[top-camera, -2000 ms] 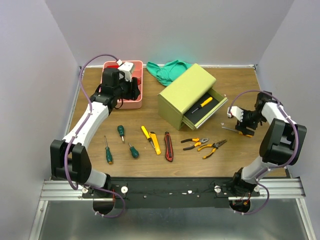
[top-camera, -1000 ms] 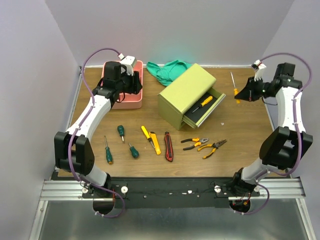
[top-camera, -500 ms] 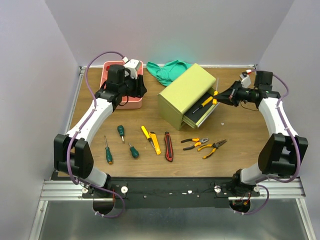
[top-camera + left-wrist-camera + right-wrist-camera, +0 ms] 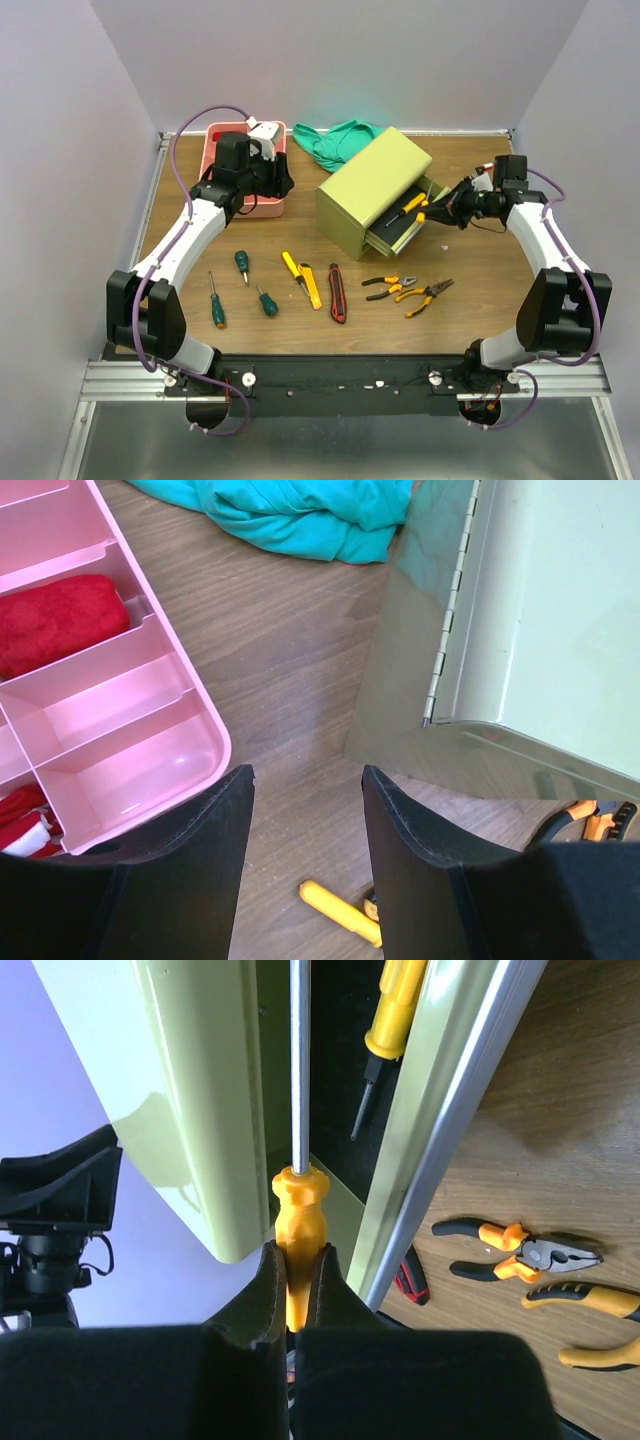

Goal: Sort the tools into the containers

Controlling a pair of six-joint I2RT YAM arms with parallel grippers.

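Note:
The olive-green chest (image 4: pixel 375 185) stands mid-table with its bottom drawer (image 4: pixel 418 228) pulled out and a yellow-handled screwdriver (image 4: pixel 407 209) lying inside. My right gripper (image 4: pixel 440 207) hovers at the drawer's mouth, shut on an orange-handled screwdriver (image 4: pixel 297 1210) whose shaft points into the drawer. My left gripper (image 4: pixel 275 175) hangs open and empty beside the right edge of the pink tray (image 4: pixel 255 210). On the table in front lie three green-handled screwdrivers (image 4: pixel 242 263), a yellow screwdriver (image 4: pixel 292 266), a yellow knife (image 4: pixel 312 288), a red-black knife (image 4: pixel 337 293) and two pliers (image 4: pixel 388 287).
A green cloth (image 4: pixel 335 142) is bunched at the back between tray and chest. Red items (image 4: pixel 55 620) fill some tray compartments. In the left wrist view the chest's hinged side (image 4: pixel 440 660) is close on the right.
My right gripper swung the orange-handled screwdriver in from the right side of the table to the open drawer. The left gripper shifted slightly right over the tray's edge.

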